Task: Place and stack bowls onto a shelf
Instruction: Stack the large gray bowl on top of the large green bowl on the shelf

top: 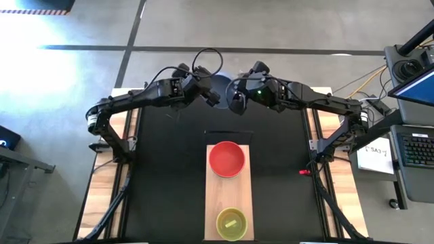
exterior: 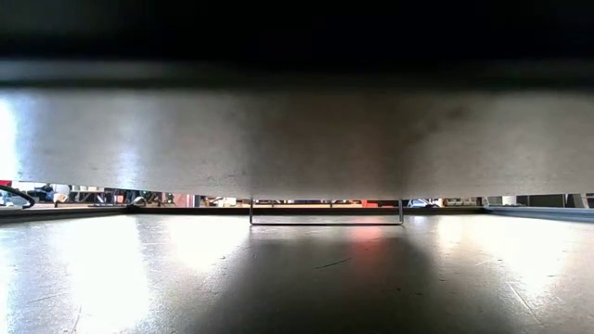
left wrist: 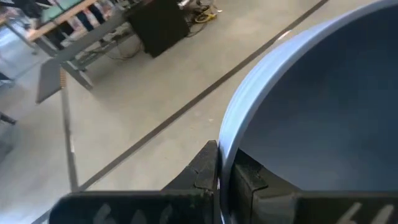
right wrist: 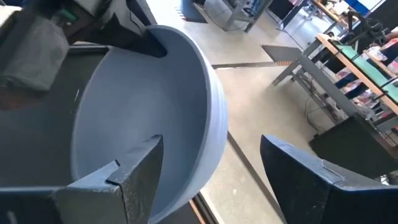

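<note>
Grey-blue bowl (left wrist: 323, 106): rim pinched between left gripper (left wrist: 225, 180) fingers, held beyond the table's far edge. Right gripper (right wrist: 211, 180): spread wide, one finger (right wrist: 134, 177) inside the bowl, rim between. High view only: shelf (top: 228, 203) carrying red bowl (top: 226, 159) and yellow bowl (top: 231, 223).

The grey-blue bowl (right wrist: 149, 118) looks like smooth plastic with a soft satin sheen on its inner wall. The left end effector (left wrist: 225, 183) clamping its rim has matt black fingers (left wrist: 202, 171) with a slightly grainy face. The shelf (top: 228, 203) is pale wood with a fine, plain grain. The red bowl (top: 226, 159) and yellow bowl (top: 231, 224) appear as glossy plastic. The worktop (exterior: 297, 278) is dark and reflective.
</note>
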